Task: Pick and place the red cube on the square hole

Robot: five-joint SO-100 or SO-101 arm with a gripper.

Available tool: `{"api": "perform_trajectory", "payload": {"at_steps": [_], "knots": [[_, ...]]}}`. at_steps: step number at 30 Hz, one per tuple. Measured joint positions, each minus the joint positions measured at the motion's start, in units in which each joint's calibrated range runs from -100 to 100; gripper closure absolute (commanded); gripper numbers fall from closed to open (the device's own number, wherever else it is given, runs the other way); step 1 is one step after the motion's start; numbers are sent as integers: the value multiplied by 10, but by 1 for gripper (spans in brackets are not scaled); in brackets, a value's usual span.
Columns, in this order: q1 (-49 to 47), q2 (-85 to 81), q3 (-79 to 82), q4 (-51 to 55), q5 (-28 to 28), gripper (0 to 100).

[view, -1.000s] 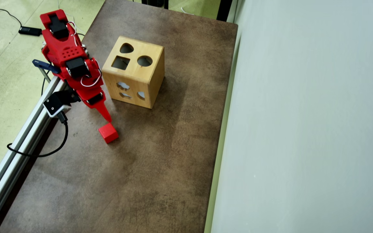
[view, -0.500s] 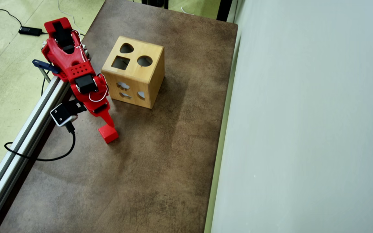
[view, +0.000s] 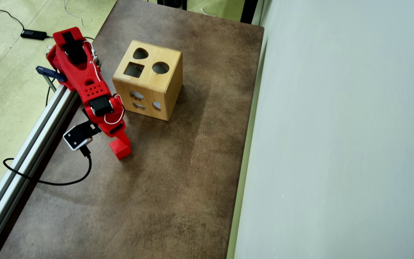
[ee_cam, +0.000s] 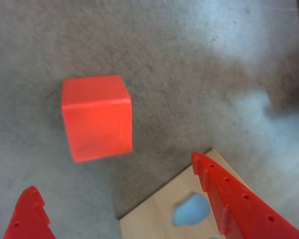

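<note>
end effector spread wide above red cube, cube flat on table, edges skewed to wooden box

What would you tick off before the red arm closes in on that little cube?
1. Gripper open: ok, jaws spread wide in the wrist view.
2. Red cube free on the table: ok, nothing touching it.
3. Cube between the fingers: not ok, it lies ahead of the tips.
4. Square hole unblocked: ok.
5. Wooden box clear of the arm: cannot tell, it looks close.
</note>
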Motion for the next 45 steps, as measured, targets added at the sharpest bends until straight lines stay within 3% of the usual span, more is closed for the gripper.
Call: {"api": "perform_trajectory", "payload": {"at_steps": [16,29,40,45], "knots": [[0,65,0,-65,1,55],[1,67,0,-90,32,56],[3,67,0,-94,32,71],[3,67,0,-96,32,71]]}}
